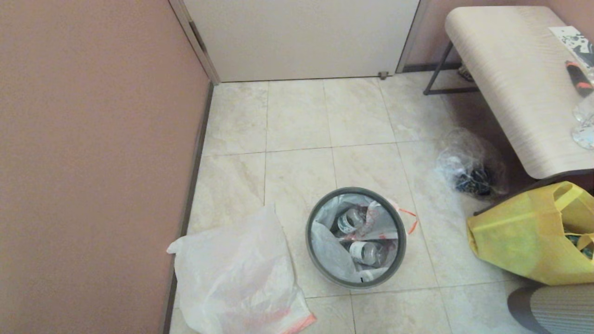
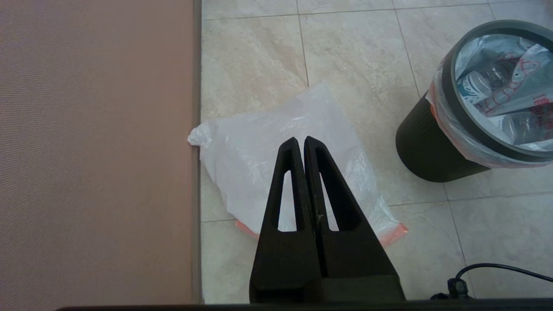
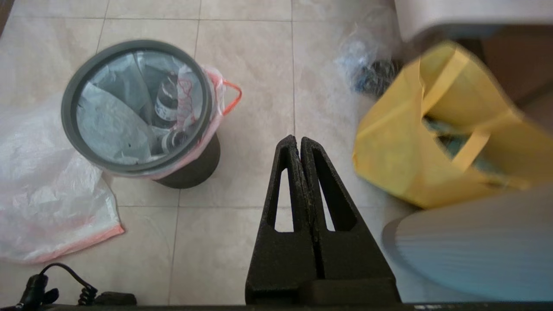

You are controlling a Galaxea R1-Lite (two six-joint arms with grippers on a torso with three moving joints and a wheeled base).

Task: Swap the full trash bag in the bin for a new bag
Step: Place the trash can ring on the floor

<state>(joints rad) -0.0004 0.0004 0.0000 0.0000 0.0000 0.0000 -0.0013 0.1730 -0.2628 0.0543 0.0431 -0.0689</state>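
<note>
- The bin [image 1: 356, 278] stood on the floor at lower centre of the head view, its grey hoop [image 1: 312, 218] clamping the full bag [image 1: 366, 218] in place; bottles [image 1: 366, 253] showed inside, and an orange handle loop [image 1: 410, 220] hung out over the rim toward the frame's right.
- The new bag [image 1: 236, 278] lay flat on the floor at lower left of the head view, just beside the bin and against the wall [image 1: 93, 162]; its pink-orange band was at the bottom edge.
- The left gripper [image 2: 300, 142] hung above the new bag with its jaws pressed together, holding nothing; the right gripper [image 3: 298, 141] hung over bare tile between the bin and the yellow tote [image 3: 432, 142], likewise closed and empty; neither showed in the head view.
- Nothing had yet been lifted, so the step in hand was probably freeing the full bag; the hoop would likely need to come off first, since it pinned the plastic to the rim.
- The right gripper seemed better placed; it would have to open, then take the exposed loop or the hoop's near edge.
- A straight upward pull would suit thin plastic; dragging sideways could tip the light bin or tear the bag; the left gripper might steady the bin.
- The clear bag [image 1: 471, 169] under the counter [image 1: 510, 83] was no part of this.
</note>
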